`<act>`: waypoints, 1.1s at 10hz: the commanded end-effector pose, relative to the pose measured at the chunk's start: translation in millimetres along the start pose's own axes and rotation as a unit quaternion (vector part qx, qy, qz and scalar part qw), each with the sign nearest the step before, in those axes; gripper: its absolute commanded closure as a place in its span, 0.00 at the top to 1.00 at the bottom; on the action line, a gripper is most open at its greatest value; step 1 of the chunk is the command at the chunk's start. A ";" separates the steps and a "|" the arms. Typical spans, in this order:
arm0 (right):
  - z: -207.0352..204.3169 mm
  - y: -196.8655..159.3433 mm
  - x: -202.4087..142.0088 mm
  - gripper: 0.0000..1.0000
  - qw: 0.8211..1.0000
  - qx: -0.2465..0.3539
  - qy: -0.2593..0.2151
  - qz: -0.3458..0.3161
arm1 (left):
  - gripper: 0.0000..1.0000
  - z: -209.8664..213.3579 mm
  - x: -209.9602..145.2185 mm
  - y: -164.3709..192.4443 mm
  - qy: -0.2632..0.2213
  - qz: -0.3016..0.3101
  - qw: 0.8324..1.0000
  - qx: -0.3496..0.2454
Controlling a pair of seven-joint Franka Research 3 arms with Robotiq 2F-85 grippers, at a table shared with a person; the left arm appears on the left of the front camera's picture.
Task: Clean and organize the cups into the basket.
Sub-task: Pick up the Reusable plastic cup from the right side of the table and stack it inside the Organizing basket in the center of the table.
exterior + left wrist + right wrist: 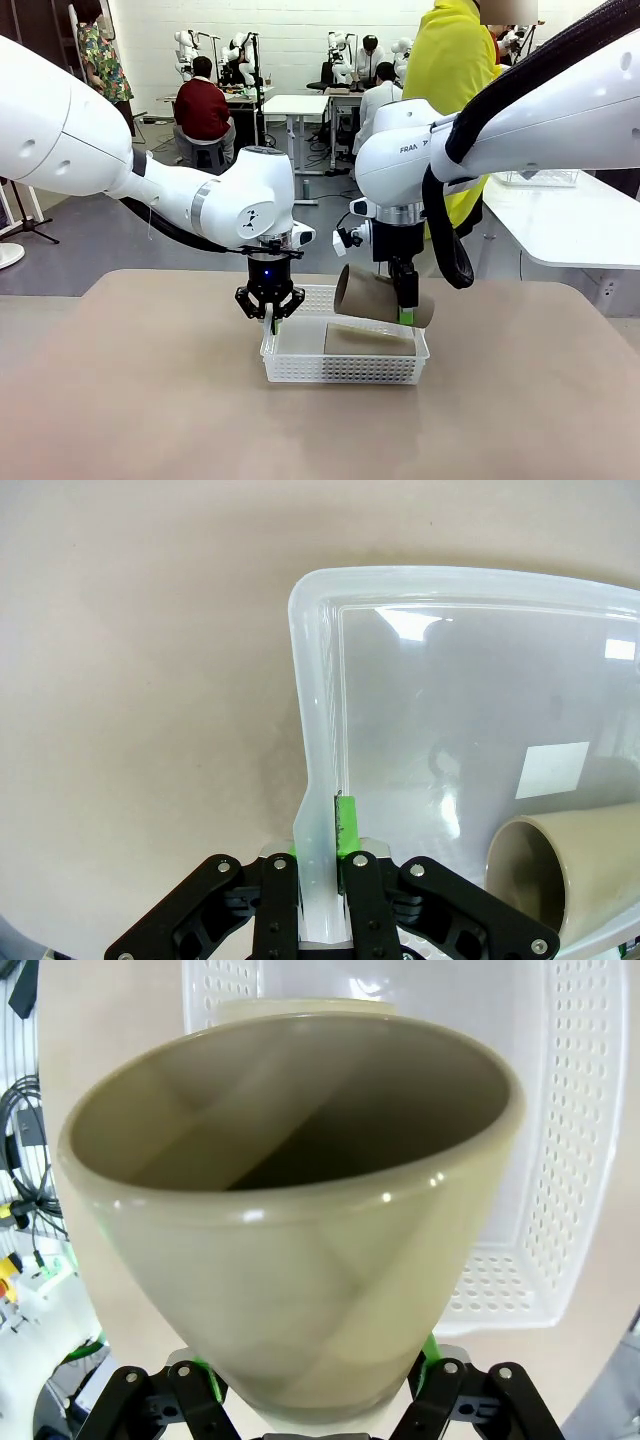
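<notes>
The white mesh basket (345,370) stands mid-table. My left gripper (271,318) is shut on its left rim; in the left wrist view its fingers (345,825) pinch the basket's wall (312,680). One tan cup (370,338) lies on its side inside the basket, and its open mouth (560,875) faces the left wrist camera. My right gripper (402,305) is shut on a second tan cup (380,295), held sideways just above the basket's right half. In the right wrist view this held cup (300,1210) hangs over the basket (580,1160), with the gripper (310,1405) below it.
A person in a yellow top (450,60) stands at the far side behind my right arm. The tan tabletop (130,400) has free room left, right and in front of the basket. A white table (560,215) stands at the back right.
</notes>
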State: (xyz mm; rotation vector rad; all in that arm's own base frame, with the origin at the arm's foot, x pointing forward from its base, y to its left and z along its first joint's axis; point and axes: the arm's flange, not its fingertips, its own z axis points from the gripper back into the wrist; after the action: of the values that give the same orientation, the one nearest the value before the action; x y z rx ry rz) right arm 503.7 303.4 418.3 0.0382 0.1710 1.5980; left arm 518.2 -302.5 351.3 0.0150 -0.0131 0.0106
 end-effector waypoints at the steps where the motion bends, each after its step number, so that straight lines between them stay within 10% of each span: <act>1: 0.0 0.0 0.0 0.81 1.000 0.000 0.000 0.000 | 0.00 -1.6 -1.0 0.3 0.001 -0.001 1.000 0.003; 11: -9.8 -41.1 58.1 0.81 0.995 -0.073 0.072 0.020 | 0.00 -1.6 -1.0 0.3 0.001 -0.001 1.000 0.003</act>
State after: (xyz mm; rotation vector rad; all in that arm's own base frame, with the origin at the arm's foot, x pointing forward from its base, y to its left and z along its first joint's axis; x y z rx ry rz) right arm 530.7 354.5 402.7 -0.1689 0.1873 1.6993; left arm 522.7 -294.8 349.2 0.0180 -0.0105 0.0253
